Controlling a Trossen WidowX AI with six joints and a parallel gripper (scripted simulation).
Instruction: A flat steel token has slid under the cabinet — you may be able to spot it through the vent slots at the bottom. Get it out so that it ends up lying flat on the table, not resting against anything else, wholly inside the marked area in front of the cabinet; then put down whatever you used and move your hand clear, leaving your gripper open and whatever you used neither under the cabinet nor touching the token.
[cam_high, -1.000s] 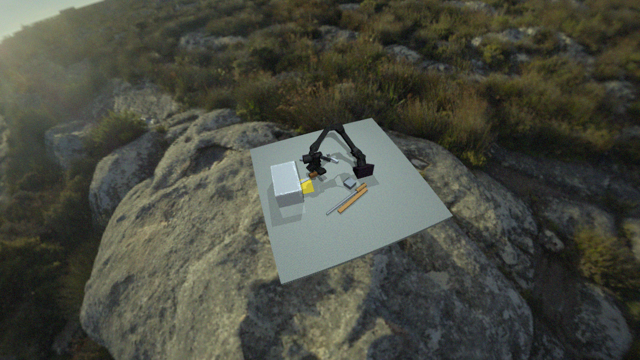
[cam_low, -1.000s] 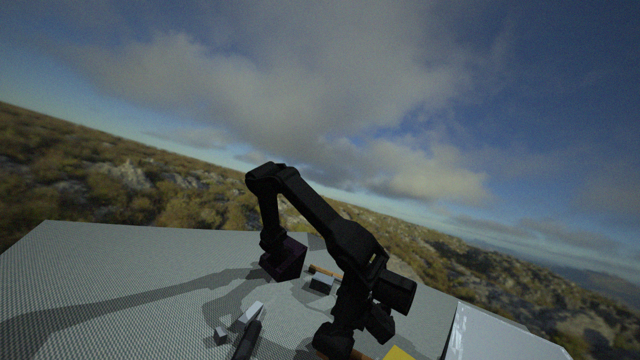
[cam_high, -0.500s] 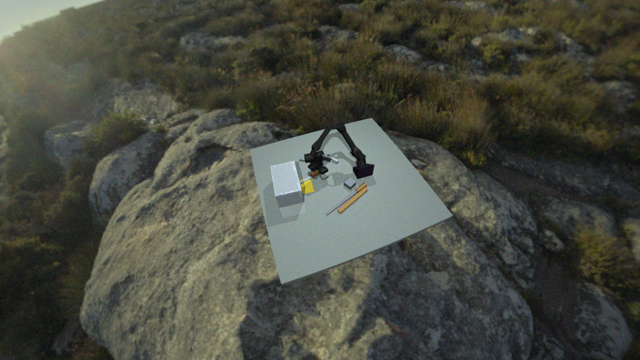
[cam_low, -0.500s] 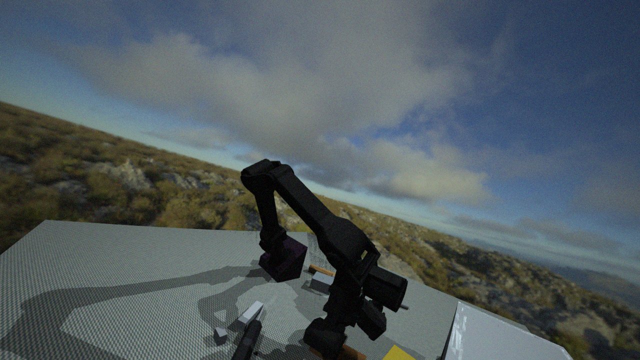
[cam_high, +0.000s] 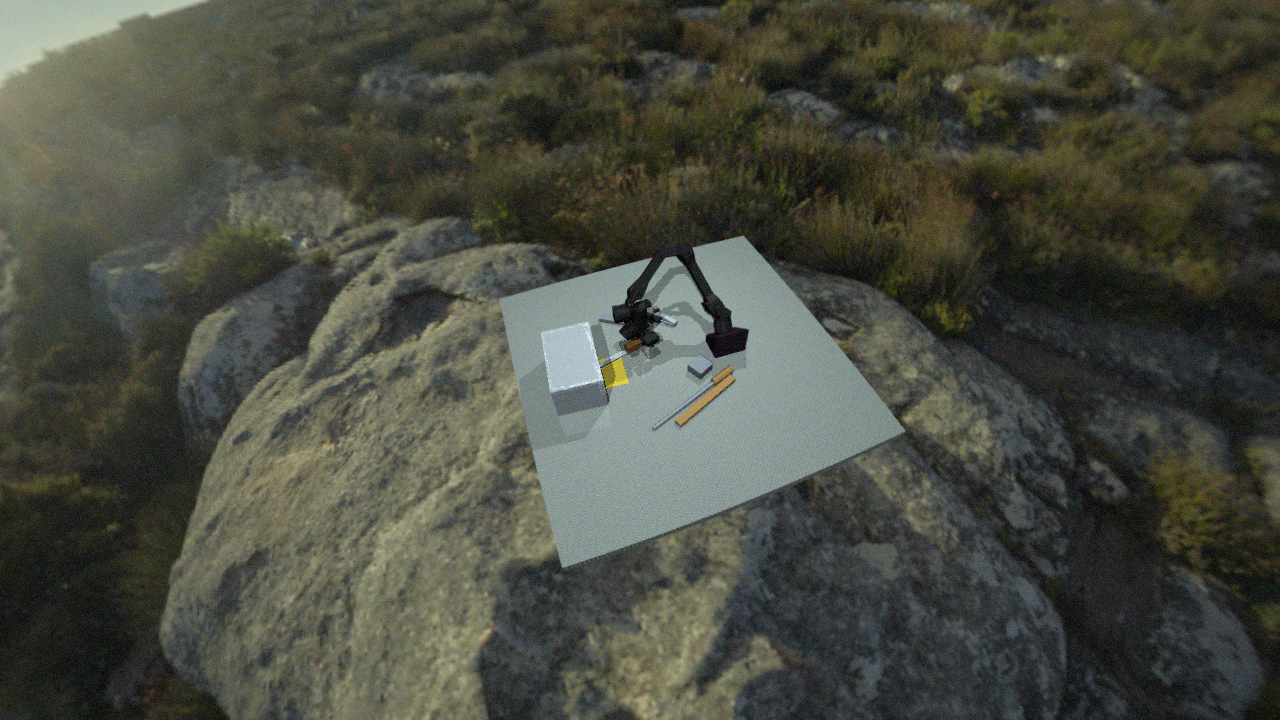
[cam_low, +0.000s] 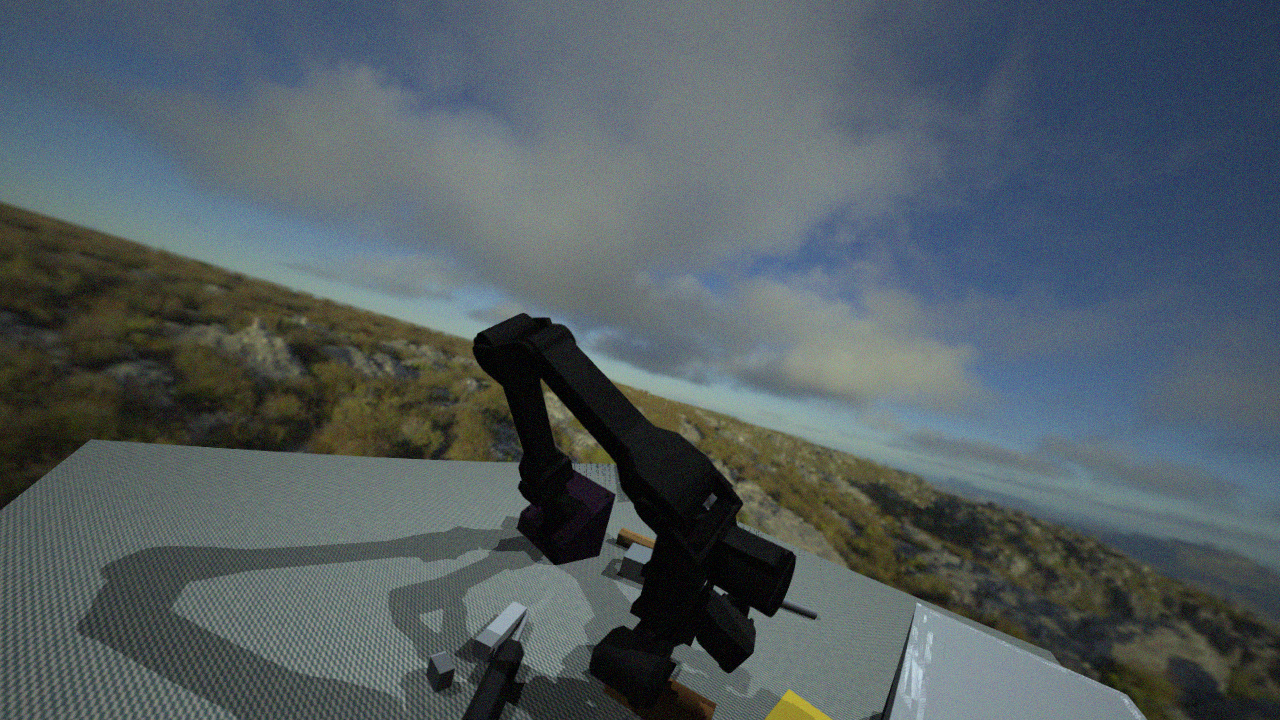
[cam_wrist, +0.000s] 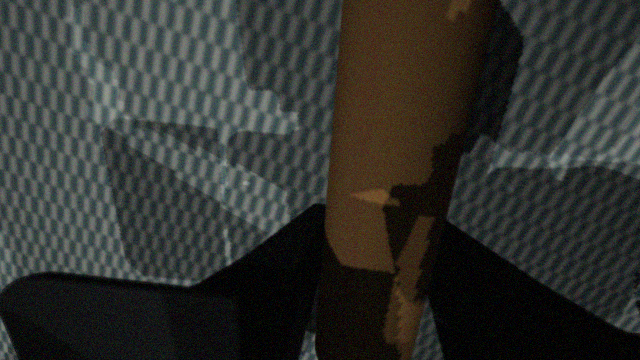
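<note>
One pale, box-shaped cabinet (cam_high: 572, 358) (cam_low: 993, 671) stands at the left of the grey desk (cam_high: 716, 474) (cam_low: 268, 483) in the top view. The steel token cannot be made out in any view, so I cannot tell exactly where it lies. Just beside the cabinet's front is the yellow marked area (cam_high: 616, 374) (cam_low: 796, 707). The thin grey shaft of an orange-handled rod (cam_high: 634, 344) (cam_low: 684, 702) (cam_wrist: 400, 100) crosses that area's edge, reaching to the cabinet's front; whether its end goes underneath cannot be told. Next to the right, the black tool (cam_high: 640, 340) (cam_low: 657, 687) (cam_wrist: 373, 222) is pinching the rod's handle between its two fingers. Near the tool, on the side away from the marked area, lie a pale block (cam_low: 501, 626) and a small grey cube (cam_low: 440, 669). Farther right, a grey block (cam_high: 699, 367) (cam_low: 636, 559) rests near a second rod (cam_high: 687, 403), also orange-handled, with an orange bar (cam_high: 706, 400) lying alongside it. The arm's dark purple base (cam_high: 729, 349) (cam_low: 590, 528) sits rightmost.
</note>
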